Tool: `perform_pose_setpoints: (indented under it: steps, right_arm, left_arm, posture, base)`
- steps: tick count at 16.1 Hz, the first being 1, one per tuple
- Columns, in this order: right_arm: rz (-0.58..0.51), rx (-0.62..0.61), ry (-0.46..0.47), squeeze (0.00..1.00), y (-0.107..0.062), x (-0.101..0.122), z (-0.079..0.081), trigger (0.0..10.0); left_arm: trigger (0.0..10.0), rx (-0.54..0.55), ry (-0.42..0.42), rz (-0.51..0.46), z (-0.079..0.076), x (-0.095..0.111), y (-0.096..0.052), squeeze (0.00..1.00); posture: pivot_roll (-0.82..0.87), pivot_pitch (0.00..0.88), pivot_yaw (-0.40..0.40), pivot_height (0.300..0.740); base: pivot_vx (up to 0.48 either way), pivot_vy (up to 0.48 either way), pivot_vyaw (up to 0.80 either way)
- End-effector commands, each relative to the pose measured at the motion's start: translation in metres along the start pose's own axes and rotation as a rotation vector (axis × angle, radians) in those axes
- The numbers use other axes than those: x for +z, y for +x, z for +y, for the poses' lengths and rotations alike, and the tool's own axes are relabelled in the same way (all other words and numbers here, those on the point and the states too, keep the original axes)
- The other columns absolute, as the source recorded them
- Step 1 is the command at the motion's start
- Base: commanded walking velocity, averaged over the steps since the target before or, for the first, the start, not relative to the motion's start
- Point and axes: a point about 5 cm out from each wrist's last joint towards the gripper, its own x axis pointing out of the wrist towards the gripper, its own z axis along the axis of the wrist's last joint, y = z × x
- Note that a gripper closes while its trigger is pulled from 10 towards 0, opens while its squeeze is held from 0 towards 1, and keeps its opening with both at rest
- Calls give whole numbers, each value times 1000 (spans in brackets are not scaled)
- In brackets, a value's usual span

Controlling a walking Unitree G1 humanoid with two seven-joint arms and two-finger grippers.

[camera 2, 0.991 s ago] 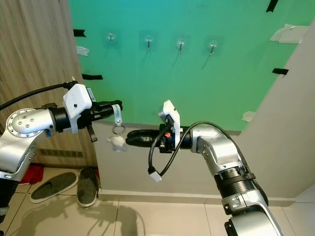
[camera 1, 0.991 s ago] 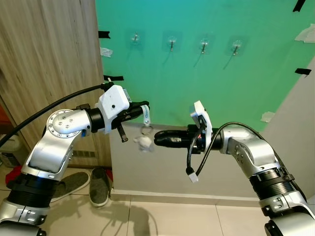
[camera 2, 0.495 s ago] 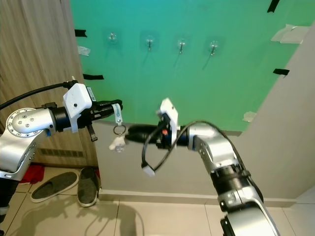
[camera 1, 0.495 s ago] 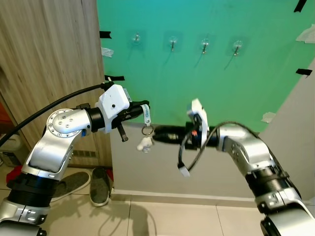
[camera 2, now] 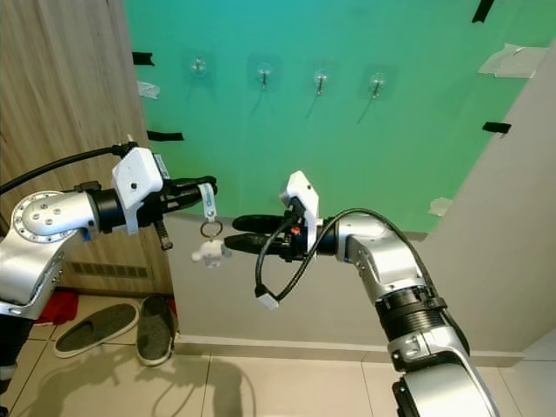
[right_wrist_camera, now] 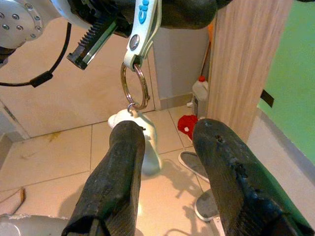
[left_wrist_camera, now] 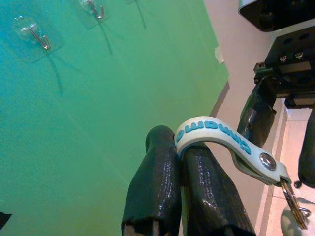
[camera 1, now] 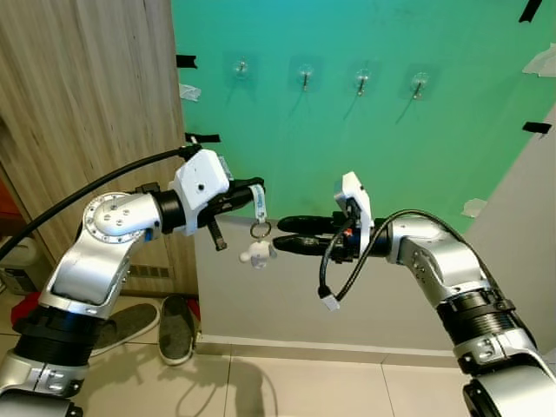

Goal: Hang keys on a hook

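White strap of the keys [camera 1: 258, 201] is pinched flat in my left gripper [camera 1: 249, 193], ring and charm hanging straight down, below the hooks [camera 1: 304, 76]. My right gripper [camera 1: 283, 235], shut a moment ago, has parted its fingers a little, level beside the ring [right_wrist_camera: 134, 87], holding nothing.

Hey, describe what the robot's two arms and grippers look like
Both arms are silver metal with ribbed black joints. Each wrist carries a white camera housing and a looping black cable. The left gripper and right gripper each have two long, rough-textured black fingers.
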Motion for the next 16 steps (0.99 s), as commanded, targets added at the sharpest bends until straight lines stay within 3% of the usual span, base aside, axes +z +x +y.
perform_pose_setpoints:
  steps: [1, 14, 15, 16]
  right_arm:
    - [-1, -10, -8, 0, -1, 3, -2, 10000]
    - [-53, -24, 31, 0, 10, 8, -8, 10000]
    - [-51, -26, 32, 0, 10, 7, -8, 3412]
    - [-51, -26, 32, 0, 9, 7, -9, 0]
  left_arm:
    - [10000, -27, 20, -29, -3, 8, 4, 0]
    - [10000, -50, 21, -43, -7, 10, 7, 0]
    - [10000, -51, 22, -42, -7, 10, 7, 0]
    - [10000, -51, 22, -43, -7, 10, 7, 0]
  posture:
    - [44, 0, -103, 740]
    - [52, 0, -107, 740]
    - [52, 0, -107, 740]
    - [51, 0, -106, 740]
  base:
    - [0, 0, 0]
    - [0, 0, 0]
    - [0, 0, 0]
    - [0, 0, 0]
